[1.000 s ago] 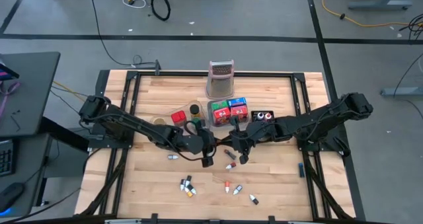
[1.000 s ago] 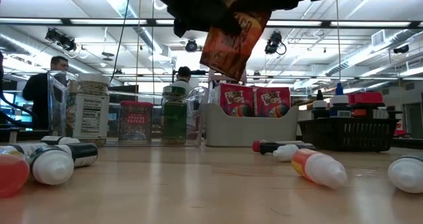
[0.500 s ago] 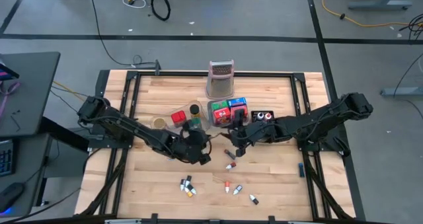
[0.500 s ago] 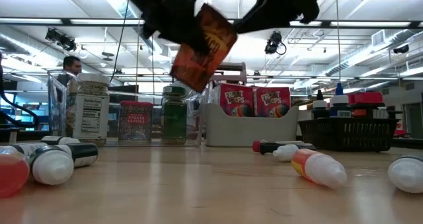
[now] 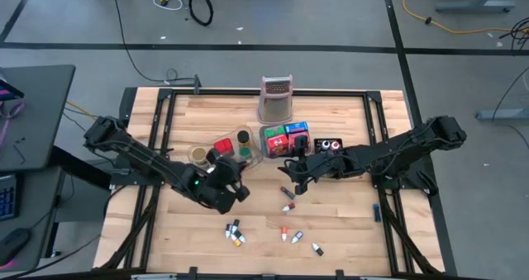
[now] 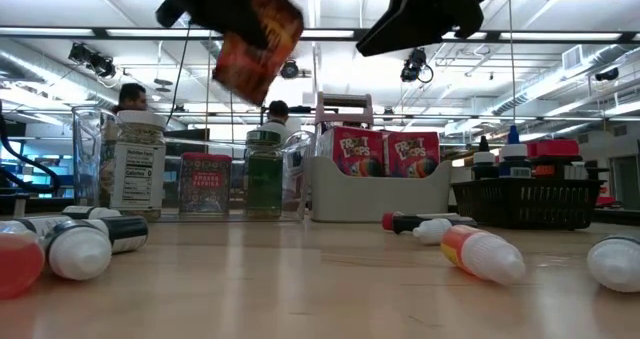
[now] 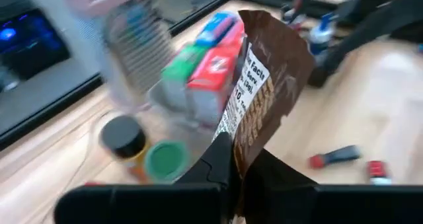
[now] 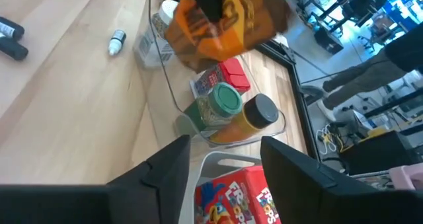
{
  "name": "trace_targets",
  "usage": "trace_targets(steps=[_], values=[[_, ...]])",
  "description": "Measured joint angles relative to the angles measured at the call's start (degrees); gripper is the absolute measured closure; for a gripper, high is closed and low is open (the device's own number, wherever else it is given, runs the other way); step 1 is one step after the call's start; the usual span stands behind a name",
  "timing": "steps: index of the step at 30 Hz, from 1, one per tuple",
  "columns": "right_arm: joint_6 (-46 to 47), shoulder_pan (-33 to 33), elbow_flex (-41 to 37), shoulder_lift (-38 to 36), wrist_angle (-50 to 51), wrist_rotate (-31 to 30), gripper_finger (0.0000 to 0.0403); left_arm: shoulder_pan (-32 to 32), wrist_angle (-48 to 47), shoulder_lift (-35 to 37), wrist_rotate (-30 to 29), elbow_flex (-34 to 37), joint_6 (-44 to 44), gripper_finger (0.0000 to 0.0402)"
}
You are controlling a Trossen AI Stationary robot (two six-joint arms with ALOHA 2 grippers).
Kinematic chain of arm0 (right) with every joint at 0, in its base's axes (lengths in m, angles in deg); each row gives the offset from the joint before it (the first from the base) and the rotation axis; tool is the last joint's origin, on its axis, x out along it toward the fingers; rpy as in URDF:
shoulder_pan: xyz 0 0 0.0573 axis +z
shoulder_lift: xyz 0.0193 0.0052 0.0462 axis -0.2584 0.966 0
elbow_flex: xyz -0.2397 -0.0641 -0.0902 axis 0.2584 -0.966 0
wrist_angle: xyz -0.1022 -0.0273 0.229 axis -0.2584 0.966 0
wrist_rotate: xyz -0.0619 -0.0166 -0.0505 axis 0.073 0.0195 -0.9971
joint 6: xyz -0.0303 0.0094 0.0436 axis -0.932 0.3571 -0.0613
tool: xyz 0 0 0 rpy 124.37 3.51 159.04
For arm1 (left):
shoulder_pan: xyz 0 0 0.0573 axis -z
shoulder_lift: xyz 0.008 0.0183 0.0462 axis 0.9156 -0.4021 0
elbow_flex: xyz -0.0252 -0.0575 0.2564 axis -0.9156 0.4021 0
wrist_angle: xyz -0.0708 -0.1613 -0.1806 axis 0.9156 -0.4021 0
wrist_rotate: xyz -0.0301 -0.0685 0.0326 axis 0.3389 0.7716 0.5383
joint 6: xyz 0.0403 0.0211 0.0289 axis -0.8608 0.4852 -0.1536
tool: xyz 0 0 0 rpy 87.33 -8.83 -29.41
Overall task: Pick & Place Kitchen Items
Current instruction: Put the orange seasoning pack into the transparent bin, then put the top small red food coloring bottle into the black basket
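Foil, by the look of it: the brown-and-orange snack packet (image 7: pixel 264 98) hanging from the left gripper (image 7: pixel 228 164) looks light and crinkly, a soft pouch that will bend and swing rather than hold its shape. It seems best pinched by a flat edge seam, which is how it is held, with the fingers clamped tight on one edge and the rest of the bag hanging free beyond them. I'd judge it slippery enough to slide out of a loose pinch, but not fragile.

That left gripper (image 5: pixel 221 183) rides high off the table, its arm reaching in low from its own side, elbow folded, wrist turned so the packet (image 6: pixel 255 41) tilts in the air. Just beyond the fingers sits the clear tray (image 5: pixel 221 145) with a green-lidded jar (image 7: pixel 165 159) and a dark-capped jar (image 7: pixel 122 135), and past those the grey tray (image 5: pixel 285 140) of red, green and blue cereal boxes (image 7: pixel 205 65).

Further off, the right gripper (image 5: pixel 296 181) hangs apart from the packet, fingers (image 8: pixel 165 168) spread about halfway with nothing between them, its arm stretched in from the opposite side. Beneath and beyond it small capped tubes (image 5: pixel 288 206) lie scattered on the wood. The tall metal grater (image 5: pixel 277 98) stands at the far edge.
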Motion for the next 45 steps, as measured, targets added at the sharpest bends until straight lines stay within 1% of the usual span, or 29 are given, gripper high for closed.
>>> trace_targets(steps=[2, 5, 7, 10, 14, 19, 28, 33, 37, 40, 42, 45], values=[[1.4, 0.0, 0.0, 0.0, 0.0, 0.0, 0.0206, -0.4, -4.3, -0.9, -0.2, 0.1, 4.5, 0.0389], [2.9, 0.0, 0.0, 0.0, 0.1, 0.0, 0.0206, -1.0, -7.6, -2.0, 0.0, 2.3, 10.9, 0.0371], [2.9, 0.0, 0.0, 0.0, 0.1, 0.0, 0.0206, -1.4, -7.2, -2.1, -0.1, 4.0, 13.8, 0.0362], [2.8, 0.0, 0.0, 0.0, 0.0, 0.0, 0.0206, -1.9, -7.3, -2.1, 0.5, 6.6, 17.5, 0.0361], [2.7, 0.0, 0.0, 0.0, 0.0, 0.7, 0.0206, -2.4, -4.7, -2.1, 1.2, 9.5, 17.9, 0.0371], [2.7, 0.0, 0.0, 0.0, -0.2, 2.6, 0.0206, -3.2, -4.1, -2.1, 1.7, 9.9, 16.7, 0.0375], [2.7, 0.0, 0.0, 0.0, -0.2, 2.6, 0.0206, -3.5, -4.6, -2.1, 1.8, 9.6, 12.1, 0.0346], [3.0, 0.0, 0.0, 0.0, 0.0, 2.6, 0.0206, -3.5, -9.6, -2.1, 3.7, 6.1, 10.9, 0.0311], [4.7, 0.0, 0.0, 0.0, 1.1, 2.6, 0.0206, -3.5, -18.7, -2.1, 7.9, 0.3, 11.2, 0.0282], [6.2, 0.0, 0.0, 0.0, 2.8, 2.8, 0.0206, -3.5, -26.1, -2.1, 9.7, -4.2, 14.2, 0.0267], [8.0, 0.0, 0.0, 0.0, 4.4, 3.9, 0.0206, -3.3, -30.5, -2.1, 9.2, -7.1, 17.3, 0.0262], [14.7, 0.0, 0.0, 0.0, 7.2, 9.2, 0.0206, -2.0, -34.3, -2.1, 5.7, -10.7, 18.9, 0.0260]])
